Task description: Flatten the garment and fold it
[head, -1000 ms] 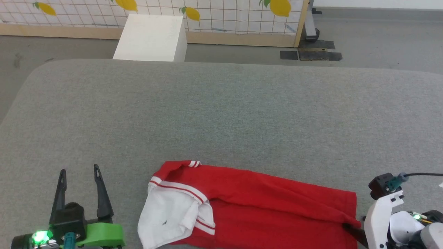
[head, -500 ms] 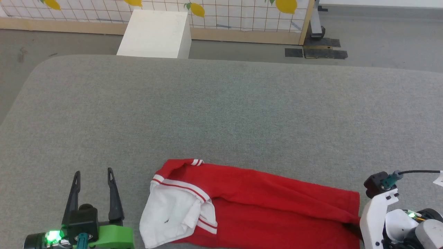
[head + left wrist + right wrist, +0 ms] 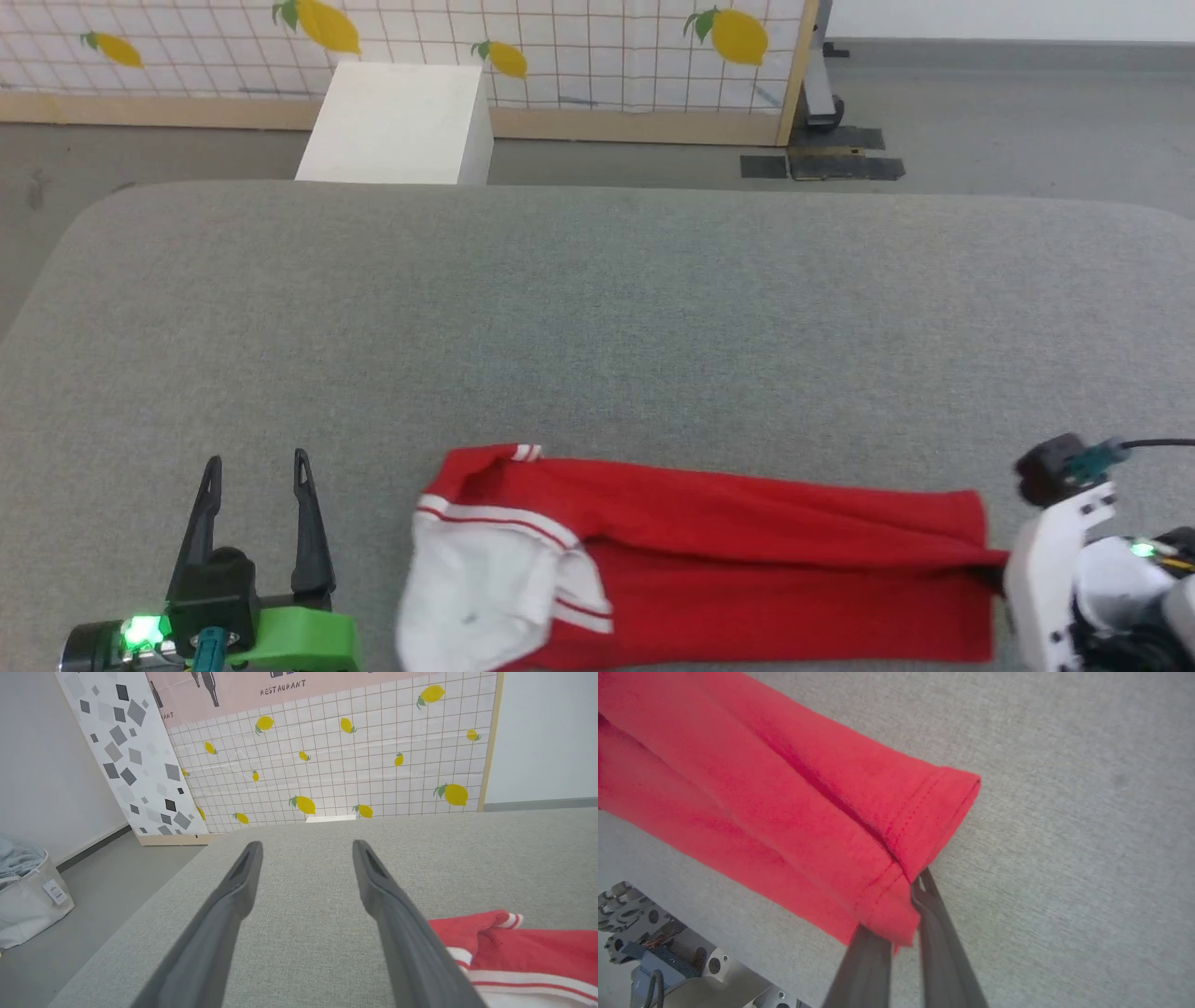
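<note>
Grey pad; garment crosswise, sleeve left; R fingers pinch hem; L fingers spread

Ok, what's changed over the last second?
The right gripper shut on the shirt at its hem; that end now looks pulled straighter toward the robot's right. The head camera shifted too. The left gripper stayed open beside the white sleeve, holding nothing.

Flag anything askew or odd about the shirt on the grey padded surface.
The red soft-fabric T-shirt lies bunched in a narrow band, not flat; its white red-striped sleeve is crumpled at the left end.
</note>
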Tool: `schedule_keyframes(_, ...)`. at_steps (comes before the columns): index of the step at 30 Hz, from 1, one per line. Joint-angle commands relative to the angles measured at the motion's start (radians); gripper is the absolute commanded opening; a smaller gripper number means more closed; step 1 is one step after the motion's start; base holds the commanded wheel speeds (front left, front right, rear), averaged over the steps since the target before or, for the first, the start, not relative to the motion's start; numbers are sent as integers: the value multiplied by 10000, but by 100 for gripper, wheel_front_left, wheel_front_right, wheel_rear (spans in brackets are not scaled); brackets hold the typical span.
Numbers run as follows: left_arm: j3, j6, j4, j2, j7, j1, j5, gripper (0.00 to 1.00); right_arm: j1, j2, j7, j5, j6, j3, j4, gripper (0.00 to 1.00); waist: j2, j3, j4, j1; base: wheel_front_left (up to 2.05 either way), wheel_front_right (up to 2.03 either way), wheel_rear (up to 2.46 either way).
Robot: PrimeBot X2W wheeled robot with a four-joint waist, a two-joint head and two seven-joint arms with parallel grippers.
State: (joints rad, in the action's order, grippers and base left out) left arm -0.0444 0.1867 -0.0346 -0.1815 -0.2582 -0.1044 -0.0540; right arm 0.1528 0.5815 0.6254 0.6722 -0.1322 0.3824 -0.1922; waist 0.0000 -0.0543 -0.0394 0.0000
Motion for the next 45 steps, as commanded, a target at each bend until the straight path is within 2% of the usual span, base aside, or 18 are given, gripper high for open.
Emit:
schedule_keyframes(1, 62, -101, 9, 98, -36, -106, -33, 100, -79, 280, -47, 78, 15, -244, 21, 0, 0, 95, 99, 0, 0, 0, 0)
schedule_keyframes(7, 247, -530, 25, 277, -36, -133, -56, 100, -646, 1137, -46, 159, 15, -1397, -211, 0, 0, 171, 219, 0, 0, 0, 0)
schedule_keyframes(12, 268, -865, 73, 426, -36, -142, 4, 100, -980, 1594, 99, -11, 15, -2172, -720, 0, 0, 196, 265, 0, 0, 0, 0)
schedule_keyframes(18, 283, -964, 108, 570, -36, -208, 178, 100, -1172, 1501, 202, 207, 15, -2147, -274, 0, 0, 211, 328, 0, 0, 0, 0)
schedule_keyframes(23, 324, -1088, 165, 578, -36, -180, 211, 100, -1393, 1513, 245, 590, 15, -1667, 1342, 0, 0, 192, 307, 0, 0, 0, 0)
schedule_keyframes(28, 354, -1129, 112, 648, -36, -103, 247, 100, -1370, 1232, 369, 905, 15, -1023, 3126, 0, 0, 91, 236, 0, 0, 0, 0)
schedule_keyframes(32, 357, -1098, 157, 704, -36, -34, 314, 100, -1015, 903, 540, 804, 15, -111, 3800, 0, 0, -48, 138, 0, 0, 0, 0)
schedule_keyframes(37, 288, -1073, 204, 781, -36, 158, 363, 100, 74, 188, 528, 630, 15, 1232, 3669, 0, 0, -281, -35, 0, 0, 0, 0)
schedule_keyframes(45, 156, -1055, 297, 888, -36, 473, 381, 100, 2078, -956, 384, 753, 15, 3301, 2306, 0, 0, -610, -342, 0, 0, 0, 0)
